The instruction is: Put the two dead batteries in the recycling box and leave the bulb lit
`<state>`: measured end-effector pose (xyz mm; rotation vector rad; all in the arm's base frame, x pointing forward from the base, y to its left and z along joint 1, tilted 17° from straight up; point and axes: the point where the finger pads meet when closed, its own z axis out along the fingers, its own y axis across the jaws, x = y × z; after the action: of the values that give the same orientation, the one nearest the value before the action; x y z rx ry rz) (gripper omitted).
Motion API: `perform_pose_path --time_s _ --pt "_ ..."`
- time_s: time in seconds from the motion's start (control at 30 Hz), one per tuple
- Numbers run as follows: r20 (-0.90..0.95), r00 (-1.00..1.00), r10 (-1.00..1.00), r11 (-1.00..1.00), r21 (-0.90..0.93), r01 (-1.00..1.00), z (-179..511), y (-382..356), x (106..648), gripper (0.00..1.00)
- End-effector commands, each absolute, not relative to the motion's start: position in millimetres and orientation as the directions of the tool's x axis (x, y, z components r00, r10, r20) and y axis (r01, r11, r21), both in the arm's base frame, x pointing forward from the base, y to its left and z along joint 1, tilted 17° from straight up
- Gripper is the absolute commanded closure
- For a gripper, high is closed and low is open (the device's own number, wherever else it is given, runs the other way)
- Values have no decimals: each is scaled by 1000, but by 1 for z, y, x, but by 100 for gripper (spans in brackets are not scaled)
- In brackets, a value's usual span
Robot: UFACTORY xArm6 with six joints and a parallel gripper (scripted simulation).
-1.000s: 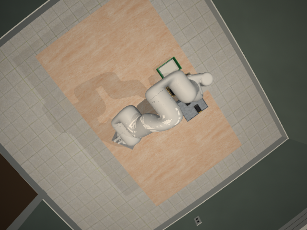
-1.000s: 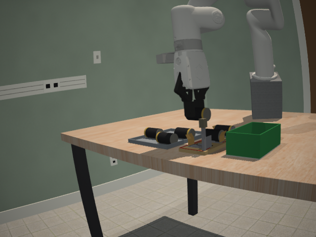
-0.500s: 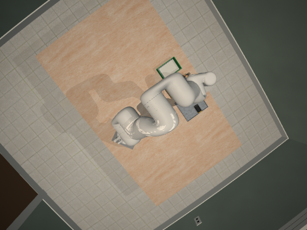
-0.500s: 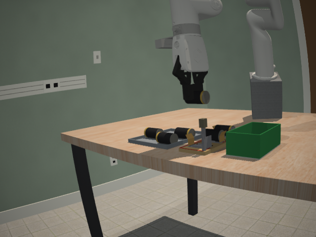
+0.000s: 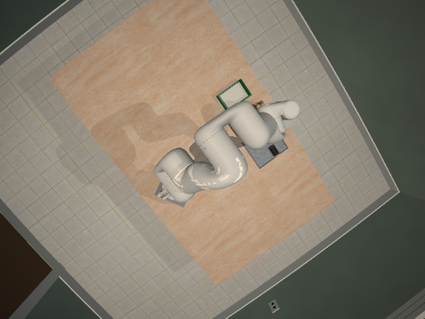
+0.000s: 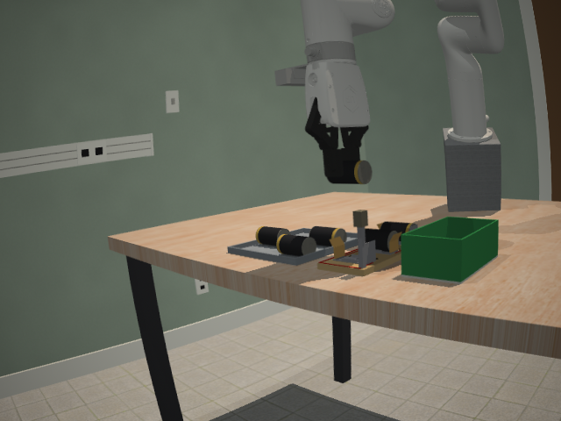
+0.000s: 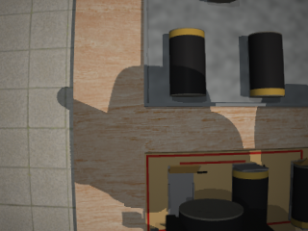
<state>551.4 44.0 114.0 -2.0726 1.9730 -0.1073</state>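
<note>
One battery (image 6: 352,172) is pinched in your gripper (image 6: 342,171), raised above the holder board (image 6: 358,267) beside the green box (image 6: 448,253).

- No readable words, numbers or brand names in any view.
- Faint embossed emblem on the side of the claw housing (image 6: 349,97), too small to make out.
- No legible polarity marks on the battery holder board (image 7: 159,192).
</note>
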Motion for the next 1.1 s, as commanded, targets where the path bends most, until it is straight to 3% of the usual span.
perform_pose_path --time_s 0.0,0.63,1.07 --pt "-136 66 -989 -29 -254 -967 112 30 546 72" --pt "-136 66 -989 -29 -254 -967 70 -124 475 72" --pt "-136 66 -989 -29 -254 -967 53 -185 447 72"
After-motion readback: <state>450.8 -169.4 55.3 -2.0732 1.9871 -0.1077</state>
